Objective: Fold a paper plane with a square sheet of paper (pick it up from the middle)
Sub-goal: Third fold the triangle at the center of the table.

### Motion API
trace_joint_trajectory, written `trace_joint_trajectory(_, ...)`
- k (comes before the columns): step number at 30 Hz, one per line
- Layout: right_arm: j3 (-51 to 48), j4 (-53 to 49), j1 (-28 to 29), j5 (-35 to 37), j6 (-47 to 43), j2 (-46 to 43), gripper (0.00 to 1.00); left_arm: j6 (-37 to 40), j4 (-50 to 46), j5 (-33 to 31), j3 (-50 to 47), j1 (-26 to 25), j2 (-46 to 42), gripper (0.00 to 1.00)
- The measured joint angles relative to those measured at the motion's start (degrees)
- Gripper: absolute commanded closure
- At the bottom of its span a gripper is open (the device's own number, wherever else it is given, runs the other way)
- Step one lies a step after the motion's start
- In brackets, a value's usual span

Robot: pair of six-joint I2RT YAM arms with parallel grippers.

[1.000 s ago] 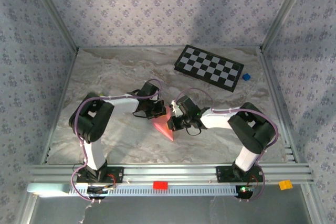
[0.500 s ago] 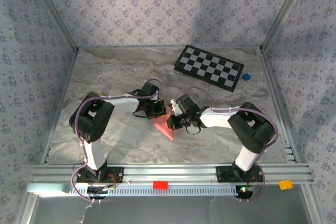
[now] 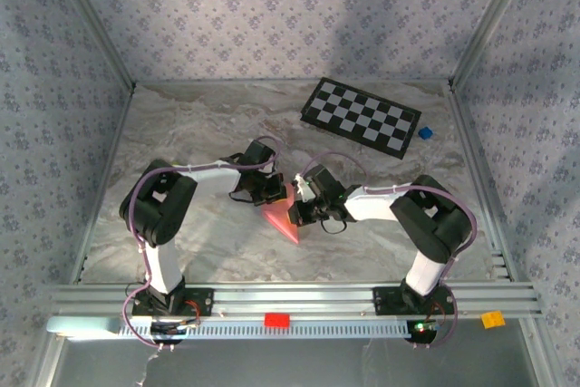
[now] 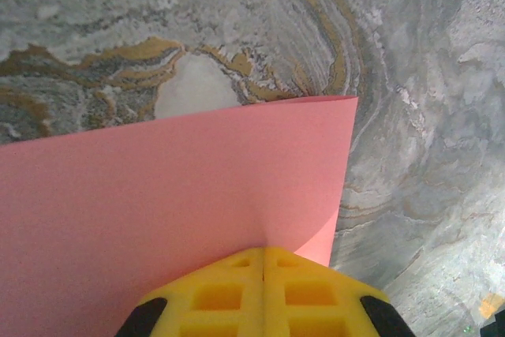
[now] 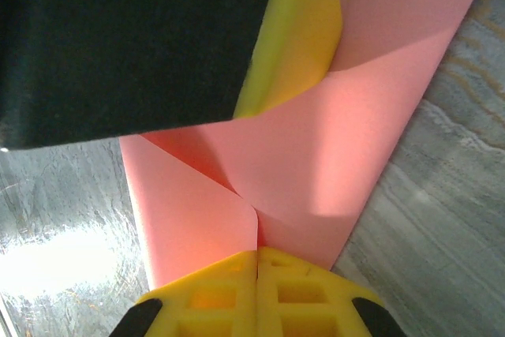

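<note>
Where the two arms meet, well in front of the checkered board (image 3: 361, 118) and off toward its left end, a pink paper (image 3: 283, 220) lies on the marbled table (image 3: 181, 133). It is partly folded. The wide end faces the board and the paper narrows to a point on the side away from it.

The left gripper (image 3: 274, 195) is at the paper's board-side end. The right gripper (image 3: 293, 214) is on the paper's right flank, slightly farther from the board. The two sit just beside each other with the paper between them.

Left wrist view: the yellow pads (image 4: 221, 293) are pressed together with only a seam line between them, and the paper runs in at that seam. They are clenched on the paper. A flat pink panel spreads away from the pads, its straight edge and one square corner set against grey-and-gold marble.

Right wrist view: this gripper's pads (image 5: 209, 293) are likewise tight together, biting the paper just where a crease runs into them. Two flaps show, one curling over at the crease. Beyond them, the left gripper's yellow finger and black body overlap the paper.

A small blue block (image 3: 424, 133) sits just beside the board's right end, apart from it. A red block (image 3: 276, 320) and an orange block (image 3: 492, 319) rest on the metal rail (image 3: 344, 296), far in front of the board. The red one is toward the board's left and the orange one is past its right end.
</note>
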Motion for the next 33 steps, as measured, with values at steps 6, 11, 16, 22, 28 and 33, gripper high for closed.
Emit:
trace_joint_trajectory(6, 0.00, 0.24, 0.00, 0.00, 0.02, 0.07, 1.00, 1.14, -2.75, -0.26, 3.39, 0.00, -0.74, 0.88)
trace_joint_trajectory(11, -0.24, 0.85, 0.11, 0.09, 0.59, 0.09, 1.00, 0.76, -4.28, -2.45, 4.13, 0.00, -8.31, 0.89)
trace_joint_trajectory(16, -0.63, 1.75, 0.28, 0.39, 1.77, 0.09, 1.00, -3.76, 0.55, -3.78, -4.02, -0.04, -21.11, 0.94)
trace_joint_trajectory(22, -0.72, 2.34, 0.72, 1.05, 3.04, 0.09, 1.00, -13.29, 9.11, -3.45, -21.49, -1.95, -28.02, 0.94)
trace_joint_trajectory(28, -0.72, 2.51, 1.05, 1.57, 3.50, 0.09, 1.00, -19.52, 16.11, -3.69, -27.12, -6.05, -28.28, 0.99)
trace_joint_trajectory(33, -0.72, 2.62, 1.36, 2.03, 3.54, 0.09, 1.00, -22.51, 23.06, -3.91, -28.83, -6.88, -27.06, 1.00)
